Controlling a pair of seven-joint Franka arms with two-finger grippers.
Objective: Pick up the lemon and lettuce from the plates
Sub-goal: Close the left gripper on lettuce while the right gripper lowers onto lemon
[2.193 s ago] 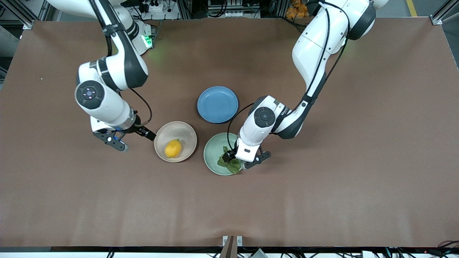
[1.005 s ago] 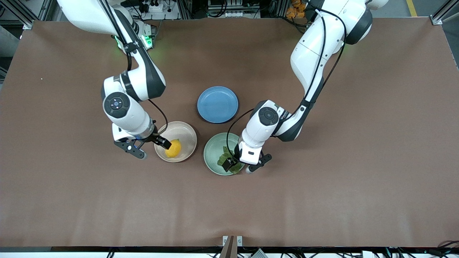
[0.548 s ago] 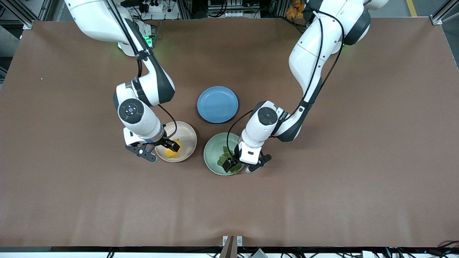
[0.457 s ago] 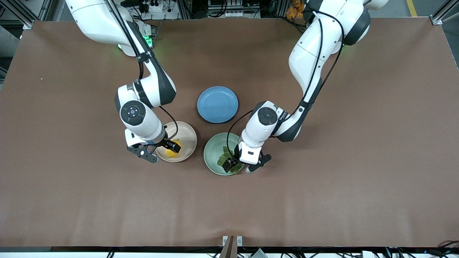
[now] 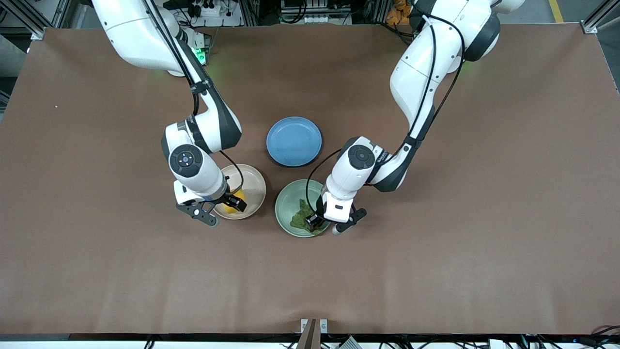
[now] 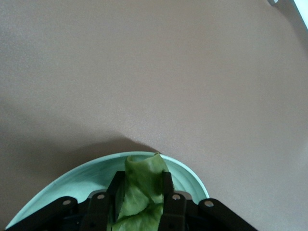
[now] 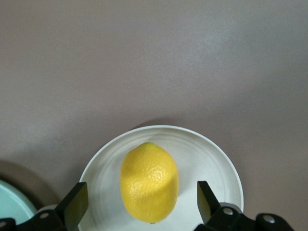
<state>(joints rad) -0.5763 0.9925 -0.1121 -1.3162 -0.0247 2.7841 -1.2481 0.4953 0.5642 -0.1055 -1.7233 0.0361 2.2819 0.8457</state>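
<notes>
The yellow lemon (image 5: 233,205) lies on the beige-pink plate (image 5: 254,186). My right gripper (image 5: 227,206) is open over it, a finger on each side with gaps, as the right wrist view shows: lemon (image 7: 149,181), plate (image 7: 211,154), fingers (image 7: 77,203). The green lettuce (image 5: 300,216) lies on the mint green plate (image 5: 286,198). My left gripper (image 5: 315,220) is down in that plate and closing on the lettuce. The left wrist view shows the leaf (image 6: 142,190) between the black fingers (image 6: 167,190) over the plate's rim (image 6: 192,175).
An empty blue plate (image 5: 294,141) sits farther from the front camera, between the two arms. The two task plates stand side by side with a small gap. Bare brown table (image 5: 436,271) lies all around.
My right gripper has moved from beside the beige-pink plate to over the lemon, straddling it. My left gripper has lowered onto the lettuce and is closing on it.
</notes>
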